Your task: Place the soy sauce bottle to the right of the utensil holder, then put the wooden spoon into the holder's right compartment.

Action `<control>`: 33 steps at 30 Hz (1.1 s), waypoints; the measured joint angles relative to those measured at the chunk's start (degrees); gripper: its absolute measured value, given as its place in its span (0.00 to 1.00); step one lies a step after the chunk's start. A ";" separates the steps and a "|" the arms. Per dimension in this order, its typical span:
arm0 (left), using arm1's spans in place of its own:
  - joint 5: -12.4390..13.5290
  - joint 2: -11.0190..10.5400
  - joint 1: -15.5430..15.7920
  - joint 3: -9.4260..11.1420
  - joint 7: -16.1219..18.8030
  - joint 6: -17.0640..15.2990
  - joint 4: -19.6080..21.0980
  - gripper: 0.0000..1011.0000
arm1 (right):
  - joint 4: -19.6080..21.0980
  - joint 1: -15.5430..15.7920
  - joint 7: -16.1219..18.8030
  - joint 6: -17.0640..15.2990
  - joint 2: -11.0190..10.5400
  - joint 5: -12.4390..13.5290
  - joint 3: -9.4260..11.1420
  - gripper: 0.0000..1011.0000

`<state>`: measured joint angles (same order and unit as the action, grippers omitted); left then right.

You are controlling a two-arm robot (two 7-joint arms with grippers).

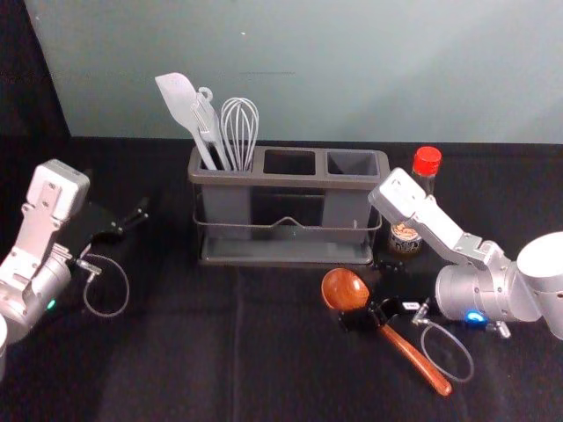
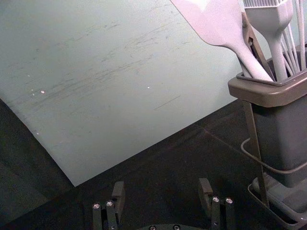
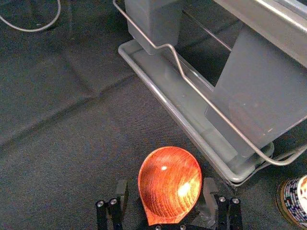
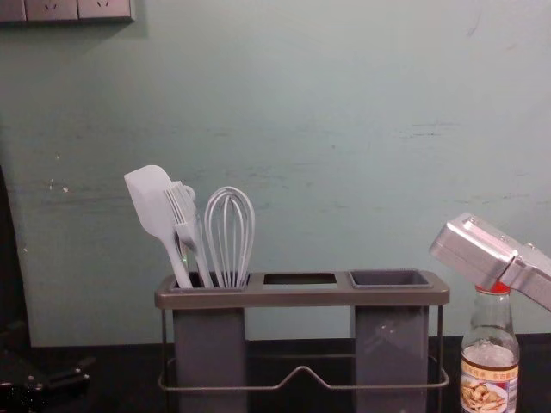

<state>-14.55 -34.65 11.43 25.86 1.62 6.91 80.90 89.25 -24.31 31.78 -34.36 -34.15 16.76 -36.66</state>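
The right pincer (image 3: 166, 184), parted astride the wooden spoon (image 1: 345, 289) in front of the utensil holder (image 1: 286, 251), should clench squarely at the spoon's neck (image 3: 160, 219); the left pincer (image 2: 162, 184) idles, parted, left of the holder.

The red-capped bottle (image 1: 427, 162) stands just right of the grey holder (image 1: 286, 255). The reddish spoon (image 1: 345, 289) lies bowl-up in front of it.

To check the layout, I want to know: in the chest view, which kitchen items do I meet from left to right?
Spatula, brush, whisk, holder's right compartment, soy sauce bottle.
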 joint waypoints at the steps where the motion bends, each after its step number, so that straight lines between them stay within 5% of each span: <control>1: 0.00 0.00 0.00 0.00 0.00 0.00 0.00 0.99 | 0.02 0.04 0.00 0.01 0.01 -0.08 0.04 0.99; 33: 0.00 0.00 0.00 0.00 0.00 0.00 0.00 0.99 | -2.28 0.55 0.04 1.19 2.57 -3.33 0.30 0.99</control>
<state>-14.55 -34.65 11.43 25.86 1.62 6.91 80.90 86.97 -23.75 31.82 -33.17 -31.58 13.43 -36.36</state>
